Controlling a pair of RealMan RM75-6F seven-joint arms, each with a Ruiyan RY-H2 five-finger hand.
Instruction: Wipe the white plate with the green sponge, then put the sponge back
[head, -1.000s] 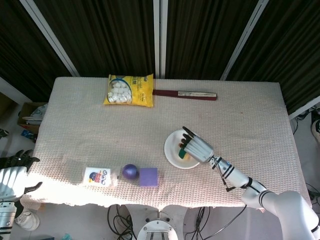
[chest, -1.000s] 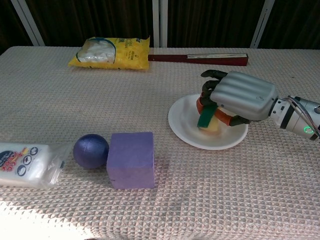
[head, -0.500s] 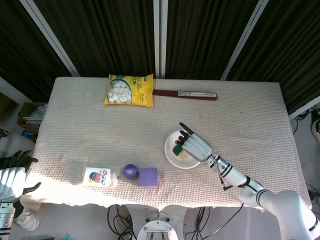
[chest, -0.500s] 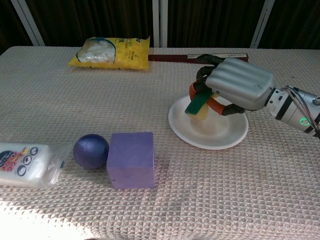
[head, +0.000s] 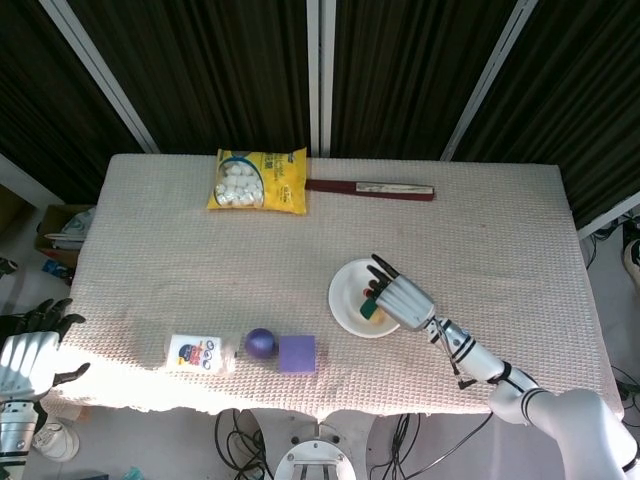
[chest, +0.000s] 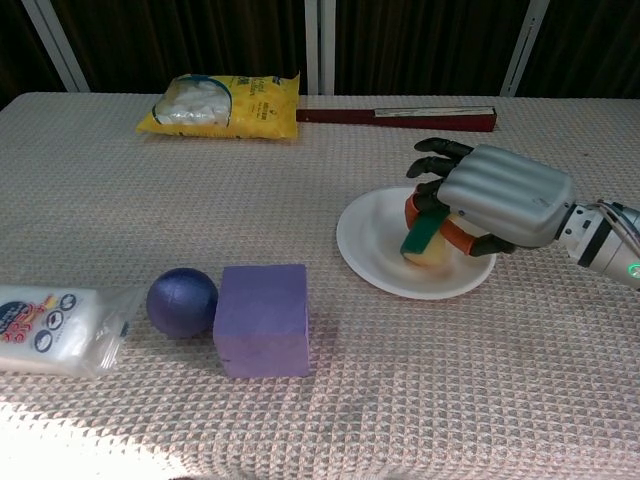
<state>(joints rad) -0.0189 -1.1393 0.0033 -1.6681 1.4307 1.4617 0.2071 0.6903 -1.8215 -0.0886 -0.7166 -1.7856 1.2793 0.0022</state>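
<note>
From the head view, the plate (head: 352, 300) sits on the worktop (head: 180, 250), near the middle, slightly to the right. The right hand (head: 398, 298) is over the plate and its fingers hold the sponge (head: 372, 306). The hand is low so the sponge can rub the plate. The left hand (head: 28, 352) is off the worktop's left edge, far from the job, holding nothing, with its fingers a bit apart. A yellow bag (head: 258, 180) and a long red stick (head: 370, 188) lie at the back. A packet (head: 198, 352), a ball (head: 260, 343) and a purple block (head: 297, 353) sit in a row at the front.

From the chest view, the right hand (chest: 495, 195) grips the sponge (chest: 428, 238) with its fingers (chest: 432, 170) curled around it. The sponge is green on top and yellow below. Its yellow side seems to touch the plate (chest: 375, 250), right of the middle. The plate is white, round and shallow. I think the wiping is in progress, and the sponge is not put back yet.
</note>
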